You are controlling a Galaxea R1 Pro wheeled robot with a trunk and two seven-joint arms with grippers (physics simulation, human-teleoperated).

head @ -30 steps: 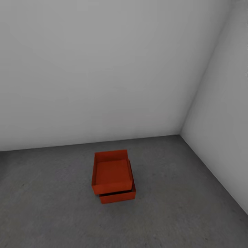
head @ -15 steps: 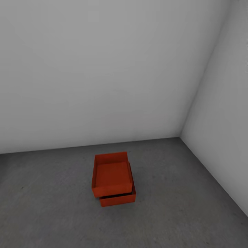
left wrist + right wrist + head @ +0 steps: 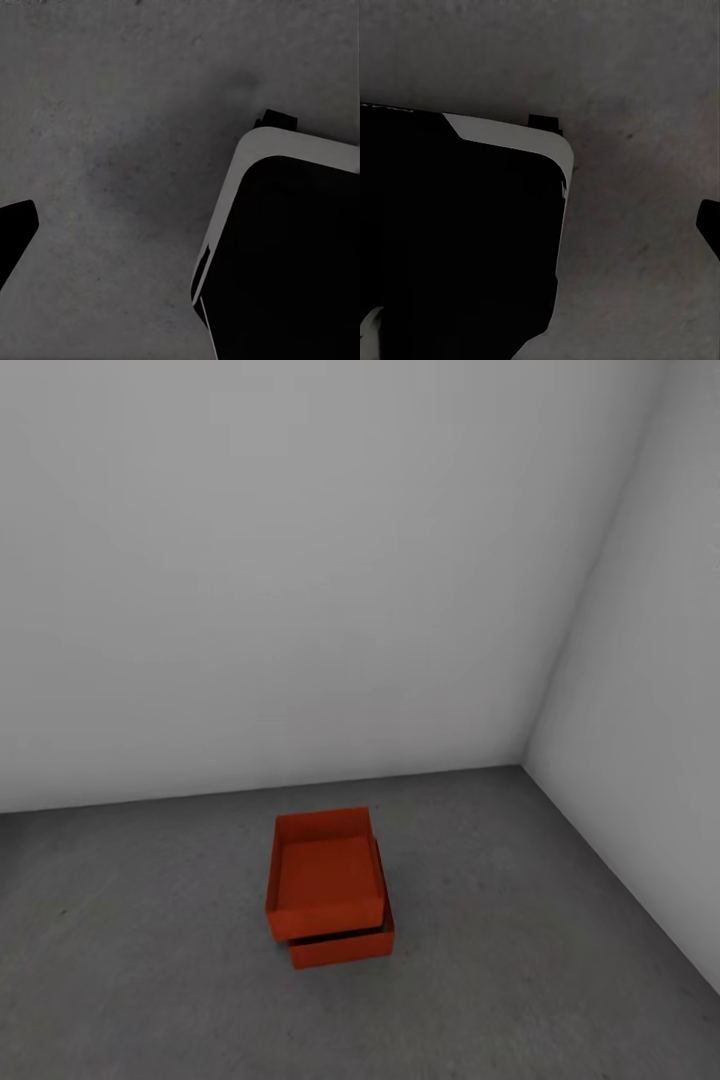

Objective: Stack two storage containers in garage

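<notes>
The two storage containers sit stacked on the dark grey concrete floor [image 3: 520, 960] of the garage, near its far right corner. The upper orange-red container [image 3: 325, 872] rests open-topped and slightly askew on the lower container [image 3: 342, 948], whose front wall peeks out below and to the right. No gripper touches them. In the left wrist view a single dark fingertip [image 3: 15, 232] hangs over bare floor, far to one side. The right wrist view likewise has one dark fingertip [image 3: 709, 225] at the edge, nothing between the fingers.
Plain pale grey walls [image 3: 300, 560] meet in a corner behind and right of the stack. Both wrist views look down on speckled concrete and my own base, a black body with a white rim [image 3: 285, 247] [image 3: 457, 225].
The whole head view has shifted a little, with the wall's foot and the stack sitting slightly lower in the picture. The containers themselves have not moved.
</notes>
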